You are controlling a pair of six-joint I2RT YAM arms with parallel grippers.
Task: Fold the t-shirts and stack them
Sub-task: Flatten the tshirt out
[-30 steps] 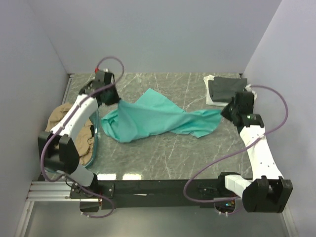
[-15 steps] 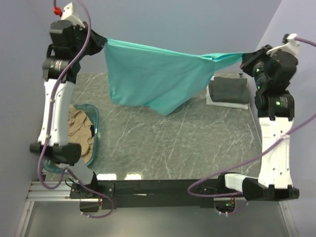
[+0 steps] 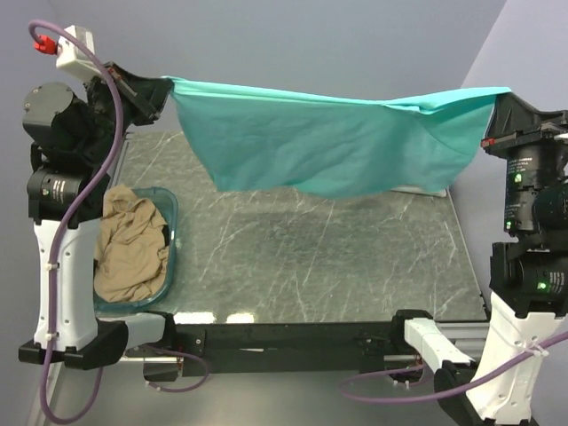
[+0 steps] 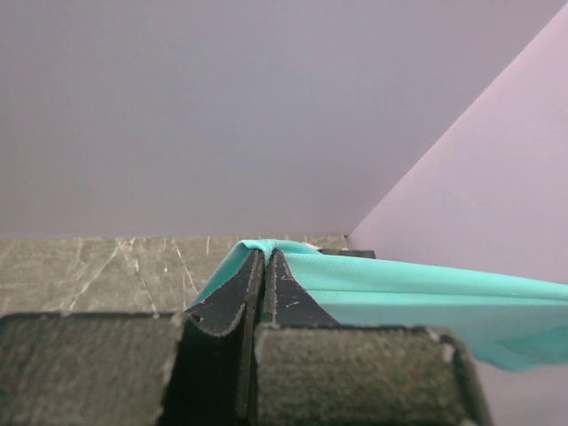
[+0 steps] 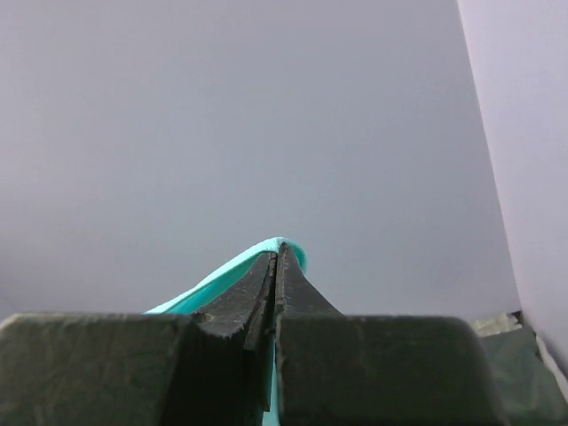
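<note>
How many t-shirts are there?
4: the teal t-shirt held up between the left gripper and right gripper, the tan t-shirt in the basket, and a dark grey and a white one folded in a stack at the back right. More may hide behind the teal one.

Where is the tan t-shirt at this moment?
In the top view, the tan t-shirt lies in the teal basket on the left side, next to the left arm.

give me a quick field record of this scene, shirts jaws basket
teal shirt: in the air, spread wide between both arms, hanging above the table
left jaws: shut on the teal shirt's left end
right jaws: shut on the teal shirt's right end
tan shirt: crumpled in the basket
basket: on the left side of the table
folding: neither of these shirts folded yet
</note>
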